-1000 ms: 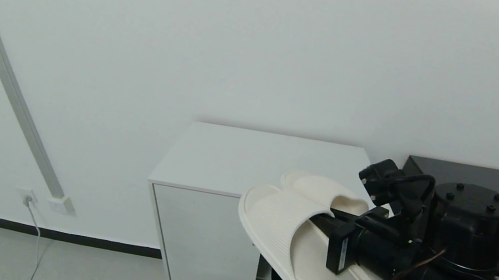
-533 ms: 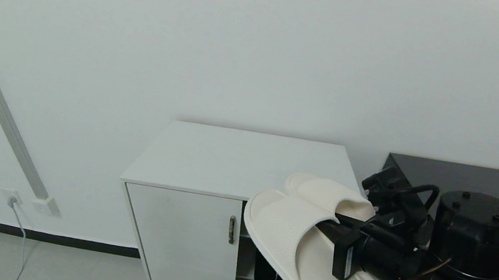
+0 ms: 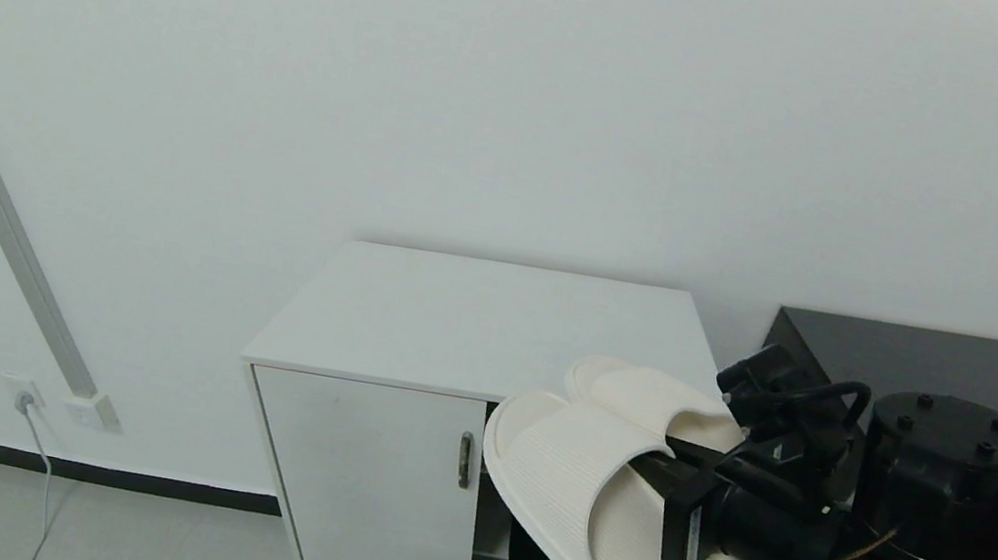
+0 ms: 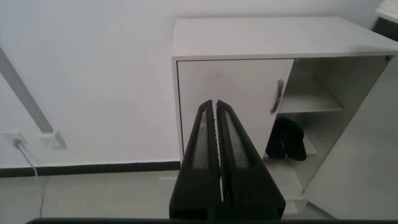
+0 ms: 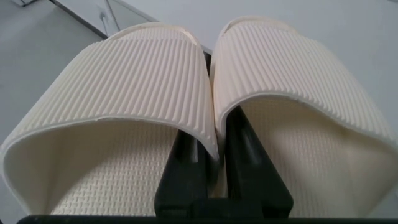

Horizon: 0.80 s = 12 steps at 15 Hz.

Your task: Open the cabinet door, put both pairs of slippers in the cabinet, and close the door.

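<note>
The cream slippers (image 3: 591, 458) are held in the air in front of the cabinet (image 3: 471, 326), before its open right half, toes toward it and tilted up. The right gripper (image 5: 211, 146) is clenched on them: its fingers (image 5: 186, 155) reach in under both straps and pinch the two inner edges together (the pair sits side by side, touching). Inside the cabinet, on its lower shelf (image 4: 311, 102), a dark pair of slippers (image 4: 286, 138) lies flat. The cabinet's left door (image 3: 372, 492) is closed, its handle (image 3: 463, 460) at the inner edge; the right door (image 4: 357, 155) is swung open.

The left gripper (image 4: 216, 111) hangs in front of the closed door, well apart from it, pressed together on nothing.

Since half a second ago the cabinet holds its place in the head view, while the cream slippers and right gripper have sunk slightly.

Left of the cabinet, a wall socket (image 3: 23, 396); right of it, a dark table (image 3: 951, 366).
</note>
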{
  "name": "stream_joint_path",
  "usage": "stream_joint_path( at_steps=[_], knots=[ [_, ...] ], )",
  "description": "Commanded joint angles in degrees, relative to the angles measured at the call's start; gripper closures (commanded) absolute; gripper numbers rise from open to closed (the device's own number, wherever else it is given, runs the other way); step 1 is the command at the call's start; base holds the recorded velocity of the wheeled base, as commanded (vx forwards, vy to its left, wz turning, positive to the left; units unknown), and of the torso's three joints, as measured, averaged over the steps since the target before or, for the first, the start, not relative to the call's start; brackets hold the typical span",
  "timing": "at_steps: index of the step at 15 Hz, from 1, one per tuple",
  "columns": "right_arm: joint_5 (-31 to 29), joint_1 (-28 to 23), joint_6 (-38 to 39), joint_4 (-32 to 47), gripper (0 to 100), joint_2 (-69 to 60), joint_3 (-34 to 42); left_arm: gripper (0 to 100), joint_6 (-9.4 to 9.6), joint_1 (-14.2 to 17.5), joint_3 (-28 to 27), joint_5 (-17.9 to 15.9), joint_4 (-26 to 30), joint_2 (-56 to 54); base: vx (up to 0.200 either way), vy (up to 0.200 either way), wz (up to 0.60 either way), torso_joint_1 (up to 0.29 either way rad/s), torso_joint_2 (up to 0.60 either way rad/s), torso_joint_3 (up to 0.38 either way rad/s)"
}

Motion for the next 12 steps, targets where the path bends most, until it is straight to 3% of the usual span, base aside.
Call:
stream_joint_path(
  at_steps=[1,7,12],
  knots=[
    [-0.1,0.1,0.0,-0.1,100,0.2,0.0,100,0.04,0.0,0.0,0.0,0.0,0.1,0.0,0.0,0.0,0.0,0.0,0.0],
    [0.4,0.2,-0.1,-0.1,100,0.4,0.5,100,-0.05,0.0,0.0,0.0,0.0,0.1,0.0,0.0,0.0,0.0,0.0,0.0],
    [0.5,0.1,-1.6,-0.1,100,0.7,1.0,100,-0.05,0.0,0.0,0.1,0.0,0.1,0.0,0.0,0.0,-0.135,0.3,0.164]
  ],
)
